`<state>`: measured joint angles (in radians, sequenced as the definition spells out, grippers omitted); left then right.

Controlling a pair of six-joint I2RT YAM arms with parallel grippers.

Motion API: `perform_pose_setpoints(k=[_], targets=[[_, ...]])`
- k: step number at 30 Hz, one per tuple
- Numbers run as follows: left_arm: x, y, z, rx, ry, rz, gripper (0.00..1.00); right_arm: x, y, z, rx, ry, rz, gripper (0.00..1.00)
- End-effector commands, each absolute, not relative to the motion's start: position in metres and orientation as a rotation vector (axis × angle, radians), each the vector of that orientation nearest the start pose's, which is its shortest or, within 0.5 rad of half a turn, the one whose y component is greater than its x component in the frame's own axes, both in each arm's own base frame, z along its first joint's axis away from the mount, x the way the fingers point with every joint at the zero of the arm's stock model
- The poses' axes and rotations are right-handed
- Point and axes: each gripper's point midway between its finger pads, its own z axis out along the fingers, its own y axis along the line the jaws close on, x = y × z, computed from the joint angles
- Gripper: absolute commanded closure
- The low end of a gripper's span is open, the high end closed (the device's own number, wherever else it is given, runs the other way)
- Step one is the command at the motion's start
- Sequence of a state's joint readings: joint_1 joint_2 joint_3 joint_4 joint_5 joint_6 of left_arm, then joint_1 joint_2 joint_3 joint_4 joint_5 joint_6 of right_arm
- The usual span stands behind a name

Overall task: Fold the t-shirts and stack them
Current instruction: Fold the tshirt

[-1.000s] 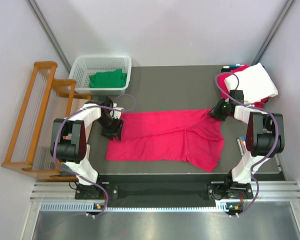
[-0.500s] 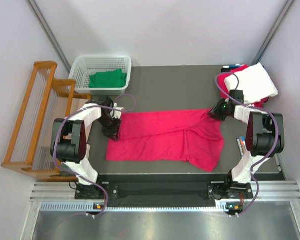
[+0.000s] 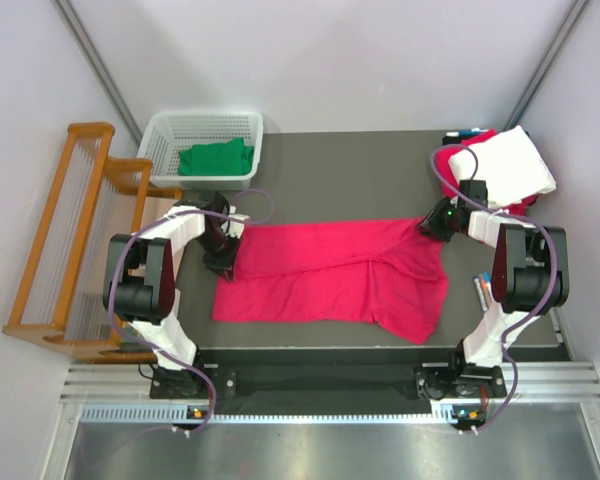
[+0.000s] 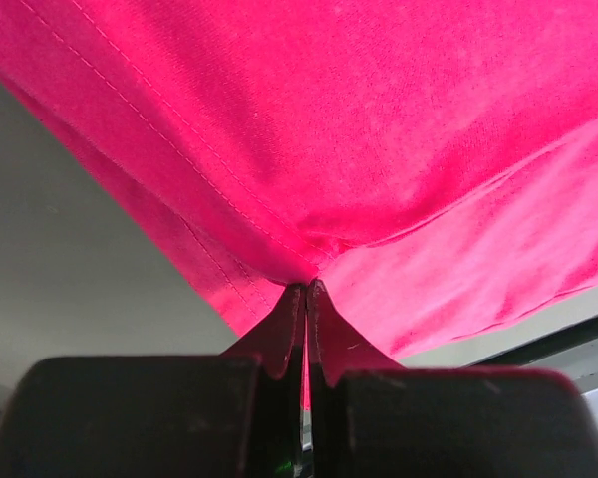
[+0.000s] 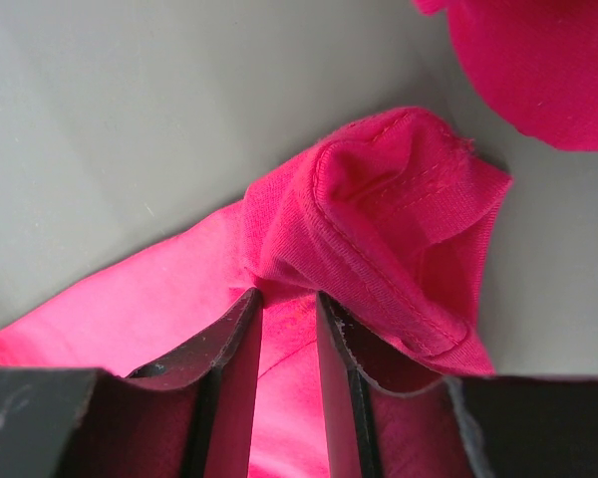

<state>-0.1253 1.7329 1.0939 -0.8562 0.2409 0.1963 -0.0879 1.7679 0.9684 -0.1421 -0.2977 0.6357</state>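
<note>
The left fingers (image 4: 287,334), open a moment ago, now pinch the shirt (image 3: 320,280); the right fingers (image 5: 234,344) are still part open around its corner, so it looks almost ready to fold.

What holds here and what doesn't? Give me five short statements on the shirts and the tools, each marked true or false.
1. The green t-shirt lies in the white basket. True.
2. The left tool hangs open in the air. False: it is shut on an edge of the crimson-pink t-shirt.
3. The white t-shirt lies at the far right corner of the table. True.
4. The crimson-pink t-shirt sits on top of the white t-shirt. False: it lies spread across the middle of the table.
5. The right tool has crimson-pink cloth between its fingers. True.
</note>
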Motion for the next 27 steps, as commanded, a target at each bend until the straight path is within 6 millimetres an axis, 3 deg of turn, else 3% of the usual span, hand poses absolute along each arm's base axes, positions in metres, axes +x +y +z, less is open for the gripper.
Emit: perform_pose_setpoints(k=[1,14,27], targets=[[0.276,-0.066,0.029,0.523,2.967,-0.339,1.0,0.39,0.04,0.022,0.785,2.474,0.571,0.71],[0.271,-0.054,0.024,0.521,2.975,-0.277,1.0,0.389,0.04,0.016,0.787,2.485,0.566,0.72],[0.279,-0.042,0.032,0.495,2.945,-0.216,1.0,0.388,0.039,0.015,0.787,2.489,0.56,0.72]])
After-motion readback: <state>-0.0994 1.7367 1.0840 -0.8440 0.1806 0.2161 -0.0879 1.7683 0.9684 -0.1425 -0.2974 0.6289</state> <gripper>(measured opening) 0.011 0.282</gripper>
